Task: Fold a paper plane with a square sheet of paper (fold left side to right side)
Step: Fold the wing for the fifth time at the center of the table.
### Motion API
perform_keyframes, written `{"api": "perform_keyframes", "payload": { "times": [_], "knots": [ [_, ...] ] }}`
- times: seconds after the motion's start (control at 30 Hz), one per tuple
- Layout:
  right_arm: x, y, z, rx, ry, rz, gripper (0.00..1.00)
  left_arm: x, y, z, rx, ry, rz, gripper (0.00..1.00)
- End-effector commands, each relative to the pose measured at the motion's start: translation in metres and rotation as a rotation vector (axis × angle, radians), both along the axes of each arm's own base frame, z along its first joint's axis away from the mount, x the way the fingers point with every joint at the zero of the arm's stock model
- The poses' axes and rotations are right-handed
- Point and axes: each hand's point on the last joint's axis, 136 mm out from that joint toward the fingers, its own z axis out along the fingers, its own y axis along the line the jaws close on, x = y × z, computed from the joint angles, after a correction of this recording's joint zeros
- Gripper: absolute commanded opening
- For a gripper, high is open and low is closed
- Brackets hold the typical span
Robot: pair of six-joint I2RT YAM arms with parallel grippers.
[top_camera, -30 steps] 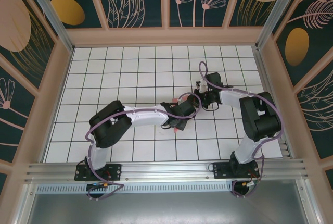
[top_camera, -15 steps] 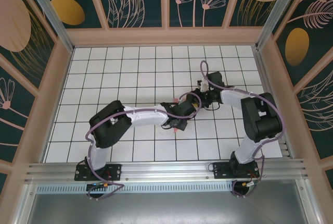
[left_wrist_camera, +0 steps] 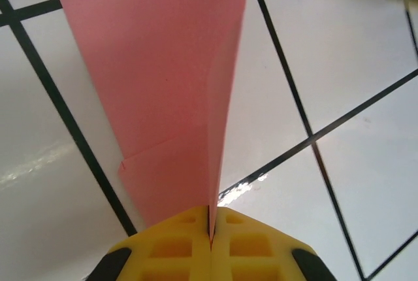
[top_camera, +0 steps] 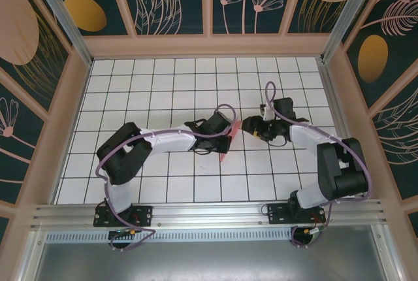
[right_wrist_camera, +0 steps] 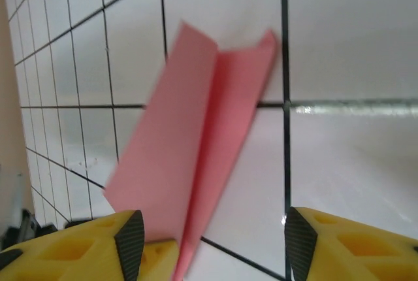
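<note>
I hold the left gripper (left_wrist_camera: pixel 210 232) clamped on the paper plane (left_wrist_camera: pixel 163 65), with the right gripper (right_wrist_camera: pixel 209 242) standing open (folding looks finished), so next I'd pass it to the right gripper.

1 fixed camera looks down from high behind the near edge over the whole gridded table (top_camera: pixel 130 91). 2 wrist cameras sit close above it, facing forward and down. All 3 views share the pink paper plane (left_wrist_camera: pixel 163 65).
</note>
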Motion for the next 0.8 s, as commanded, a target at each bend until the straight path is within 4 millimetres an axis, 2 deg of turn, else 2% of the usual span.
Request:
{"api": "perform_keyframes", "payload": {
  "times": [0.0,0.17,0.43,0.6,0.77],
  "knots": [
    [-0.008,0.005,0.007,0.045,-0.04,0.007,0.64,-0.006,-0.016,0.01,-0.111,0.049,-0.025,0.01],
    [-0.018,0.013,-0.004,0.057,-0.013,0.022,0.66,-0.005,-0.02,0.004,-0.155,0.095,-0.027,0.01],
    [-0.017,0.023,-0.013,0.045,0.011,0.034,0.65,-0.005,-0.023,-0.009,-0.18,0.155,-0.019,0.01],
    [-0.019,0.02,-0.025,0.009,0.049,0.019,0.6,-0.006,-0.021,-0.017,-0.195,0.185,-0.001,0.0],
    [-0.017,0.022,-0.028,0.024,0.06,0.011,0.58,-0.006,-0.021,-0.02,-0.235,0.216,0.006,0.0]
  ]
}}
